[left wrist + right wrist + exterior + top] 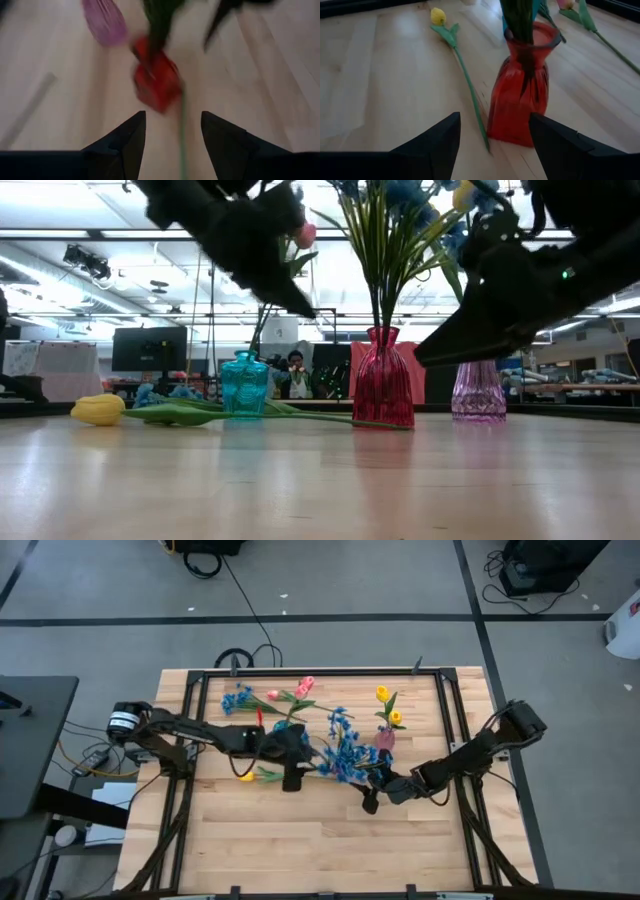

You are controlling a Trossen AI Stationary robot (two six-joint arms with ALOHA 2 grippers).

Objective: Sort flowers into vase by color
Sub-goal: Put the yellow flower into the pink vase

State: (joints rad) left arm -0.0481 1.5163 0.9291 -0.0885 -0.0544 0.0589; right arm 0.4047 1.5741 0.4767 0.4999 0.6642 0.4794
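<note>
Flowers are sitting in three vases: blue sprays (pixel 345 755) filling the red vase (pixel 519 100), yellow tulips (pixel 388 705) in the lilac one (pixel 478 392). Another yellow tulip (pixel 438 16) is lying on the surface (pixel 300 840). Left end effector (pixel 172 135) and right end effector (pixel 494 142) are hovering open, empty.

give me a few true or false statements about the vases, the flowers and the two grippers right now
1. The red vase holds green stems. True.
2. A yellow tulip lies flat on the table. True.
3. The teal vase lies tipped over. False: it stands upright.
4. The right gripper grips the red vase. False: its fingers are open, short of the vase.
5. The left gripper is open. True.
</note>
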